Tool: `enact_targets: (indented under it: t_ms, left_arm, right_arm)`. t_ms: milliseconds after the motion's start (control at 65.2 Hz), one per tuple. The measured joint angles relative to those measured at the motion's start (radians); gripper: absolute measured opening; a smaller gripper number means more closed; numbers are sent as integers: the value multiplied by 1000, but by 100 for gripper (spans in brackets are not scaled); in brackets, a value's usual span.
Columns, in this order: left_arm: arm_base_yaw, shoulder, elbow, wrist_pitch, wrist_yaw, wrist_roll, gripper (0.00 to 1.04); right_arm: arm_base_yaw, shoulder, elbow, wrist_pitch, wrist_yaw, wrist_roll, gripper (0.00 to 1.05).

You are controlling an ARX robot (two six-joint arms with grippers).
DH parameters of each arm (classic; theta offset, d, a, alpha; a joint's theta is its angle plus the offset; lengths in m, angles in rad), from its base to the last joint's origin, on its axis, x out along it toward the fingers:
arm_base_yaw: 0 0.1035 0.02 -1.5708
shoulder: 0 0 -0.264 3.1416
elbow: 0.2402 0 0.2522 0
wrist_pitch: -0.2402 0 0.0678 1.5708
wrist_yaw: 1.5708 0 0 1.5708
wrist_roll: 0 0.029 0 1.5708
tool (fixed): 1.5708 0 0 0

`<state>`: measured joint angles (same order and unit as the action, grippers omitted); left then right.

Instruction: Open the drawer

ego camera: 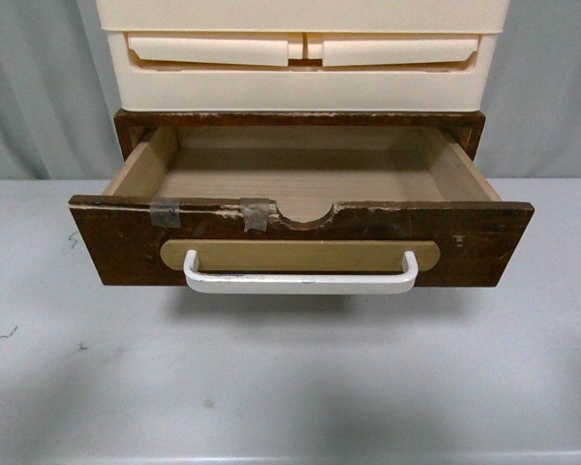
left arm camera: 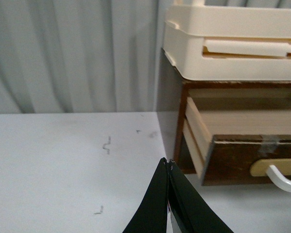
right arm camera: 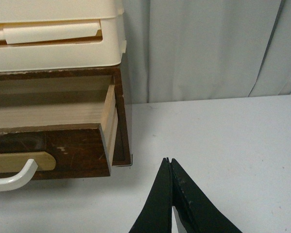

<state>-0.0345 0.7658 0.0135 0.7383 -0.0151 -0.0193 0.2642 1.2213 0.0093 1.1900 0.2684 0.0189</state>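
ok so the drawer [ego camera: 300, 242] is open atm, sticking well out of its dark brown wooden case [ego camera: 300, 119] toward the robot. Its long axis runs left-right across the front view. The front panel faces straight at the cam and the open top faces up, so you can see the pale wood floor + side walls inside.

The front panel is dark brown and pretty chipped along the top edge, w/ a semicircular notch [ego camera: 308, 215] cut in the middle of that edge. There are two tape bits [ego camera: 165, 212] on the same edge, one near the left end, the other just left of the notch. The white bar handle [ego camera: 300, 283] lies horizontal, parallel to the panel, fixed on a tan oval plate [ego camera: 300, 256] approx centred on the front.

The case stands on the grey table [ego camera: 290, 387], w/ a pale curtain [ego camera: 29, 87] behind it. Cream plastic drawers [ego camera: 300, 58] are stacked on top of the case.

Left gripper [left arm camera: 167, 161]: black fingers pressed together to a point, nothing between them. It's over the table off the drawer's left end, apart from it. Right gripper [right arm camera: 168, 160] is the same deal, fingers closed tight on nothing, off the drawer's right end, not touching. There are a few small dark marks [left arm camera: 106, 144] on the table near the left one.
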Motion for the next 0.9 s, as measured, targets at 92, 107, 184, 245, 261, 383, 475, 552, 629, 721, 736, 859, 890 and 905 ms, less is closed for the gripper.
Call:
enact_targets:
  t_ms: [92, 107, 184, 245, 261, 383, 475, 552, 629, 721, 736, 859, 890, 905]
  left_arm:
    - [41, -88, -1, -75, 0, 1, 2]
    - [39, -103, -1, -93, 3, 1, 2]
    - [33, -145, -5, -143, 14, 1, 2]
    - [32, -192, -5, -182, 15, 2, 2]
    - [32, -208, -5, -193, 15, 2, 2]
    - [32, -289, -5, -262, 14, 2, 2]
    - [32, -331, -5, -311, 14, 2, 2]
    - [32, -366, -5, -343, 15, 2, 2]
    - [32, -404, -5, -373, 14, 2, 2]
    - [32, -441, -5, -417, 14, 2, 2]
    - [32, -449, -5, -425, 14, 2, 2]
    - [32, -508, -5, -478, 14, 2, 2]
    - [32, -520, -5, -491, 15, 2, 2]
    - [32, -525, -5, -497, 14, 2, 2]
  right_arm:
    - [-45, -133, -1, -112, -41, -10, 2]
    - [-48, -146, -1, -126, -45, -10, 2]
    - [-72, -238, -2, -211, -77, -12, 2]
    - [-101, -341, -2, -301, -100, -13, 2]
    - [-104, -354, -2, -312, -103, -13, 2]
    - [-140, -515, 0, -473, -139, -12, 2]
    - [-156, -623, 1, -605, -161, -13, 2]
    - [-240, -704, 1, -674, -247, -13, 2]
    - [-273, -746, 1, -714, -249, -13, 2]
    - [-265, -796, 1, -768, -268, -13, 2]
    - [-264, -806, 1, -779, -268, -13, 2]
    - [-264, -882, 1, -847, -268, -13, 2]
    - [-264, -897, 1, -866, -268, -13, 2]
    - [-264, -900, 1, -869, -268, -13, 2]
